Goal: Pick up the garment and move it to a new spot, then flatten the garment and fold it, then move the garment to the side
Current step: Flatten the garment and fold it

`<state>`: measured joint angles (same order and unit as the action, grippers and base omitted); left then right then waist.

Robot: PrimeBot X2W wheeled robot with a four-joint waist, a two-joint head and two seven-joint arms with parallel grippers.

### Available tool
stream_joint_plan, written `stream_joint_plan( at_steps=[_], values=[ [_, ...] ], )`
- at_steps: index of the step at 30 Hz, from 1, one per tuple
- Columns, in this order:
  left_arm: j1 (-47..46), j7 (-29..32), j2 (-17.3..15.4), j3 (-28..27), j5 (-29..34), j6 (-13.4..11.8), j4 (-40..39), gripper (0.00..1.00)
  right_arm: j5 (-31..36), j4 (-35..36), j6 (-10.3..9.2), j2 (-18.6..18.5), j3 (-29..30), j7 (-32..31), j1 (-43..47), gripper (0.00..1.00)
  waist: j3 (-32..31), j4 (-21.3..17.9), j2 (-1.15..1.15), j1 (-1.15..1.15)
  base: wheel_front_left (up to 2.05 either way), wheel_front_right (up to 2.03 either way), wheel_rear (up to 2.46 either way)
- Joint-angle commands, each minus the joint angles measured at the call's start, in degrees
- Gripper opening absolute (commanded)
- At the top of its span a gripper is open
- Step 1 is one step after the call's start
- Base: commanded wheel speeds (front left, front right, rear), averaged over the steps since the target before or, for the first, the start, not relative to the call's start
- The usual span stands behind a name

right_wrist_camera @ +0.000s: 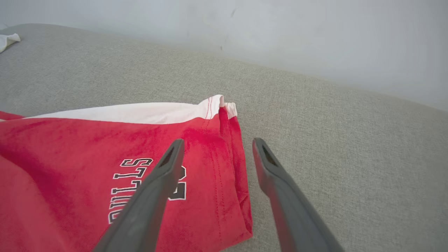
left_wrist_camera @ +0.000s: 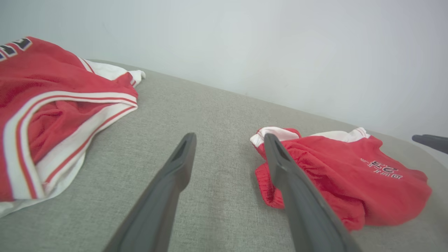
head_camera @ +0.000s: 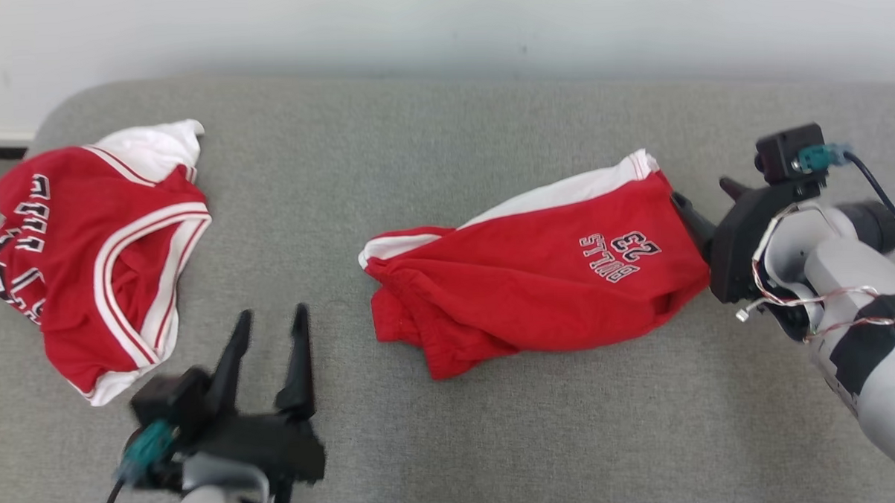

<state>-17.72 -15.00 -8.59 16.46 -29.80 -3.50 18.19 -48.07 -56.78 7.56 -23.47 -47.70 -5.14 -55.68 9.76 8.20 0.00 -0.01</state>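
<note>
The garment, a pair of red shorts (head_camera: 537, 271) with white side panels and black-and-white lettering, lies rumpled on the grey cushion, right of centre. My right gripper (head_camera: 701, 190) is at the shorts' right hem, open. In the right wrist view the right gripper (right_wrist_camera: 217, 141) straddles the hem of the shorts (right_wrist_camera: 87, 157), holding nothing. My left gripper (head_camera: 272, 313) is open over bare cushion, left of the shorts' waistband. In the left wrist view the left gripper (left_wrist_camera: 229, 137) has nothing between its fingers, and the shorts (left_wrist_camera: 350, 182) lie just to its right.
A red and white jersey (head_camera: 83, 249) lies crumpled at the cushion's left end and also appears as the jersey (left_wrist_camera: 42, 105) in the left wrist view. The grey cushion (head_camera: 443, 132) ends at a pale wall behind. Bare cushion separates the jersey and the shorts.
</note>
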Motion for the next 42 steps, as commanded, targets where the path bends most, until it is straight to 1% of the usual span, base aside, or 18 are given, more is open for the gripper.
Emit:
stream_joint_plan(
  at_steps=[1, 4, 8, 12, 14, 17, 23, 26, 32, 36, 37, 38, 39, 42],
  values=[
    [2.0, -0.2, 0.0, -0.7, 1.2, 0.1, -0.9, 1.0, -0.8, -0.3, -0.16, -0.2, 0.2, -0.2, 0.8, 1.0, -1.9, 0.5, 0.0, 0.01, 0.0, 0.0, 0.0],
    [6.4, -0.1, 0.5, -4.4, 5.5, 0.5, -5.7, 1.0, -2.0, -1.5, -0.16, -0.3, 0.5, -0.9, 2.2, 1.0, -2.3, 1.1, 0.0, 0.01, 0.0, 0.0, 0.0],
    [10.7, -0.1, 2.0, -6.9, 10.6, 1.0, -9.5, 1.0, -2.8, -3.2, -0.16, -1.5, 0.5, -1.5, 3.2, 1.0, -1.9, 3.0, 0.0, 0.01, 0.0, 0.0, 0.0],
    [13.4, -0.1, 3.6, -9.3, 13.5, 2.0, -11.7, 1.0, -3.6, -5.0, -0.16, -2.3, 1.3, -1.7, 3.0, 1.0, -0.4, 4.9, 0.0, 0.01, 0.0, 0.0, 0.0],
    [14.0, -0.2, 3.9, -9.9, 15.2, 2.8, -12.4, 1.0, -4.7, -6.5, -0.16, -2.3, 2.4, -1.8, 2.5, 1.0, 0.4, 5.9, 0.0, 0.01, 0.0, 0.0, 0.0],
    [14.9, -0.2, 4.4, -10.7, 17.0, 3.4, -13.4, 1.0, -4.6, -8.3, -0.16, -2.4, 2.9, -2.3, 1.7, 1.0, 1.6, 7.2, 0.0, 0.01, 0.0, 0.0, 0.0],
    [14.8, -0.2, 5.1, -12.3, 19.1, 5.0, -14.1, 1.0, -4.8, -11.1, -0.16, -2.2, 3.5, -3.1, -0.1, 1.0, 4.2, 9.0, 0.0, 0.01, 0.0, 0.0, 0.0],
    [14.2, -0.1, 5.3, -13.0, 19.7, 5.5, -14.3, 1.0, -4.9, -12.5, -0.16, -1.8, 3.4, -5.0, -0.4, 1.0, 5.0, 9.4, 0.0, 0.01, 0.0, 0.0, 0.0],
    [13.0, -0.2, 5.6, -13.2, 20.5, 6.4, -13.5, 1.0, -5.7, -15.3, -0.16, -0.4, 3.7, -8.8, 0.7, 1.0, 5.9, 9.7, 0.0, 0.01, 0.0, 0.0, 0.0],
    [12.4, -0.2, 5.6, -12.9, 20.8, 6.5, -13.2, 1.0, -7.3, -15.7, -0.06, 1.1, 4.8, -10.1, 1.7, 1.0, 6.0, 9.5, 0.0, 0.01, 0.0, 0.0, 0.0],
    [12.1, -0.2, 5.6, -12.9, 20.8, 6.6, -13.2, 1.0, -7.5, -15.8, -0.03, 1.6, 4.7, -10.6, 2.1, 0.9, 6.0, 9.4, 0.0, 0.01, 0.0, 0.0, 0.0],
    [12.0, -0.2, 5.7, -12.8, 20.8, 6.8, -13.1, 1.0, -7.7, -15.7, -0.01, 1.8, 4.8, -10.6, 2.3, 0.42, 6.1, 9.3, 0.0, 0.01, 0.0, 0.0, 0.0],
    [11.9, -0.2, 5.7, -12.7, 20.8, 7.0, -13.0, 1.0, -8.2, -15.3, -0.01, 2.1, 5.1, -10.1, 2.3, 0.0, 6.3, 9.2, 0.0, 0.01, 0.0, 0.0, 0.0],
    [11.5, -0.2, 5.7, -12.6, 20.8, 7.1, -12.8, 1.0, -9.9, -14.8, 0.0, 2.8, 6.7, -9.2, 2.4, 0.0, 6.5, 8.9, 0.0, 0.01, 0.0, 0.0, 0.0]
  ],
)
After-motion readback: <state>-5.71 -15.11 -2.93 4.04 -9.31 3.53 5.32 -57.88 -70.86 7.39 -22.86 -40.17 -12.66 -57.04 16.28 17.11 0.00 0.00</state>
